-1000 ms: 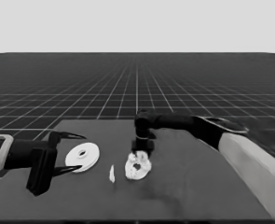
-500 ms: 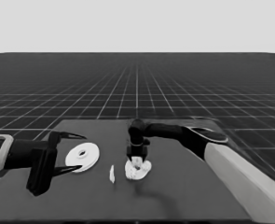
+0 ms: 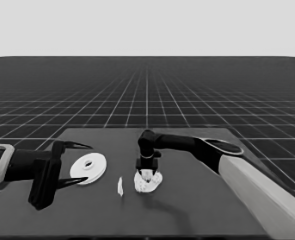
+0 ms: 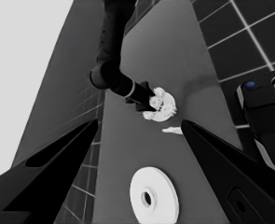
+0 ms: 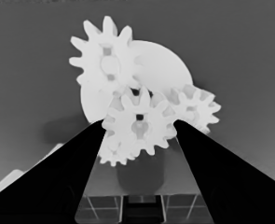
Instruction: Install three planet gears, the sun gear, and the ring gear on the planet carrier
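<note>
Right wrist view, right gripper (image 5: pixel 139 128) clamping toothed white gear (image 5: pixel 139 125), three gears on smaller round part (image 5: pixel 162 70).

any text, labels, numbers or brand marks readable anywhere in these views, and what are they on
None: no words, numbers, labels or signs can be read in any view.
The larger round part, the smaller round part and the gears on it are plain white.
The thin white piece, the table and both arms are unmarked.
The blue lights on the dark machinery carry no text.
</note>
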You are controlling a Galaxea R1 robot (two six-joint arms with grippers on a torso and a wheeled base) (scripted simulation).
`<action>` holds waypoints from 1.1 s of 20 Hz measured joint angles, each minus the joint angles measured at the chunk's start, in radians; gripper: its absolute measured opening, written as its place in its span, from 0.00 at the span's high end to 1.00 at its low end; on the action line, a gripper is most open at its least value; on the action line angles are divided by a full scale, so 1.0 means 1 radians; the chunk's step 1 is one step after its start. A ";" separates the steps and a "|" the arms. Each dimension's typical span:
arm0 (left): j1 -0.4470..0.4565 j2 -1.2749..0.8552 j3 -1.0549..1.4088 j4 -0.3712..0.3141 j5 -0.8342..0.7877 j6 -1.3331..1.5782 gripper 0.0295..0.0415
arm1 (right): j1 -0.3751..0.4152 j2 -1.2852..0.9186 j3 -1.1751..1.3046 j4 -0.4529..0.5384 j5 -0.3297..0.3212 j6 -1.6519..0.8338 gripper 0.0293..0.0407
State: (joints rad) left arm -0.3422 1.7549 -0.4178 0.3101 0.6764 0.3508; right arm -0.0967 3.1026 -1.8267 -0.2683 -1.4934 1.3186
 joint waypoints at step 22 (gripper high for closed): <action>0.000 0.000 0.000 0.000 0.000 0.000 0.25 | -0.001 0.000 0.000 0.000 -0.001 0.229 0.86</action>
State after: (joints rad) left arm -0.3422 1.7549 -0.4178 0.3101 0.6764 0.3508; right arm -0.0972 3.1023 -1.8267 -0.2683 -1.4939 1.5472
